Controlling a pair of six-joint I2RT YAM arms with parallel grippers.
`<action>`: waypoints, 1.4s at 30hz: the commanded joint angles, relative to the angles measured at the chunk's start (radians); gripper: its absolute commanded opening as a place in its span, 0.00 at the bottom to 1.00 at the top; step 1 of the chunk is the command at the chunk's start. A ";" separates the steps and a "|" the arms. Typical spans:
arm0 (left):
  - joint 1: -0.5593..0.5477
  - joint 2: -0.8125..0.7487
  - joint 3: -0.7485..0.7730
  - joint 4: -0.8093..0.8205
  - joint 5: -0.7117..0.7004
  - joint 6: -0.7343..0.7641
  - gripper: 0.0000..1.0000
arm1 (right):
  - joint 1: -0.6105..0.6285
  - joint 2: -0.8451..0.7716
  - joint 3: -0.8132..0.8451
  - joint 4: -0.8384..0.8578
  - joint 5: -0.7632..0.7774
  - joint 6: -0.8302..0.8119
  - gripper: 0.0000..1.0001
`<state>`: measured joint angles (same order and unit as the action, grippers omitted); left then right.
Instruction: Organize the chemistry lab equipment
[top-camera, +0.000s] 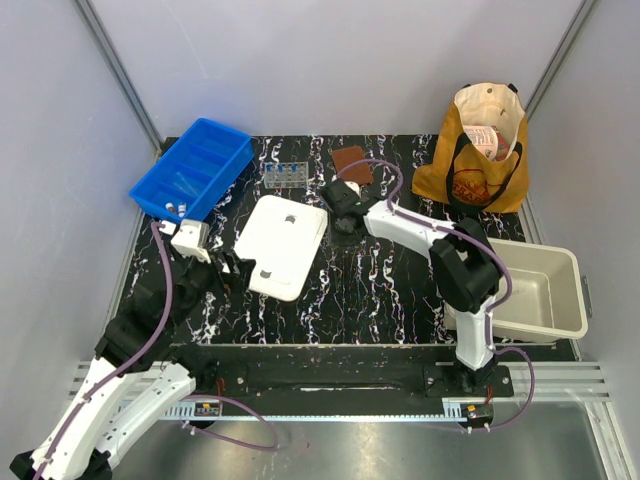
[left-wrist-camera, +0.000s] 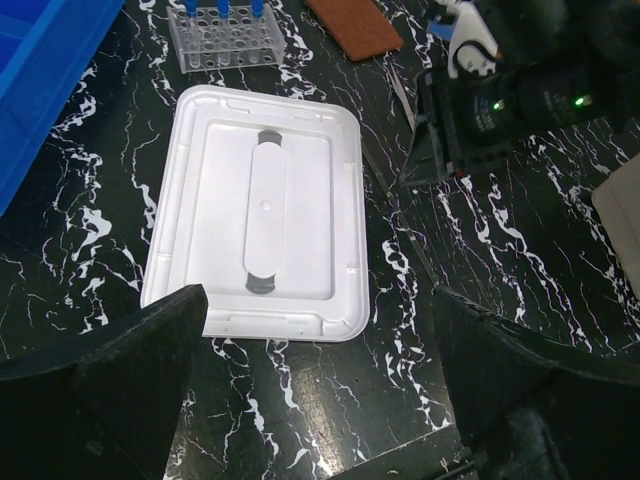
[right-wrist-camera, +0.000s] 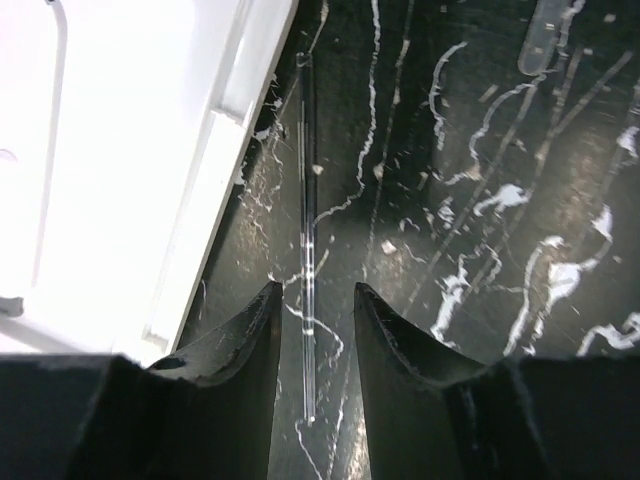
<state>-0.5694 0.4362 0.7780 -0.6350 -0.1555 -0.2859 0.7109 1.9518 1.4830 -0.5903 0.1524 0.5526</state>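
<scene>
1. The right gripper (right-wrist-camera: 314, 295) is set low over the black marbled table (right-wrist-camera: 470, 150). Its jaws are parted narrowly so that the thin clear-looking rod (right-wrist-camera: 307, 180) is straddled for a pinch. Contact cannot be confirmed.
2. The rod is located just beside the white plastic lid (right-wrist-camera: 120, 150), at an angle to its edge.
3. The left gripper (left-wrist-camera: 318, 300) is spread wide above the lid's near end, with nothing gripped.

Blue-capped tubes (left-wrist-camera: 222, 9) partly beyond the top edge

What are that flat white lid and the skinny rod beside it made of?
The white lid looks like moulded plastic: matte, pressed ridges, rounded corners. The thin rod seems clear glass: see-through with bright edge glints, though polished metal is possible.
</scene>
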 joint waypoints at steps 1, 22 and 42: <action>-0.003 -0.022 0.010 0.029 -0.065 -0.006 0.99 | 0.028 0.062 0.065 0.061 0.013 -0.029 0.40; -0.001 -0.045 0.004 0.032 -0.036 -0.013 0.99 | 0.090 0.141 0.060 0.029 0.139 -0.016 0.28; -0.003 -0.039 0.001 0.044 -0.019 -0.007 0.99 | 0.091 0.024 -0.108 0.020 0.161 0.030 0.08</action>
<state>-0.5694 0.3988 0.7776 -0.6346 -0.1837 -0.2890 0.7937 2.0449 1.4391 -0.5419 0.2802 0.5571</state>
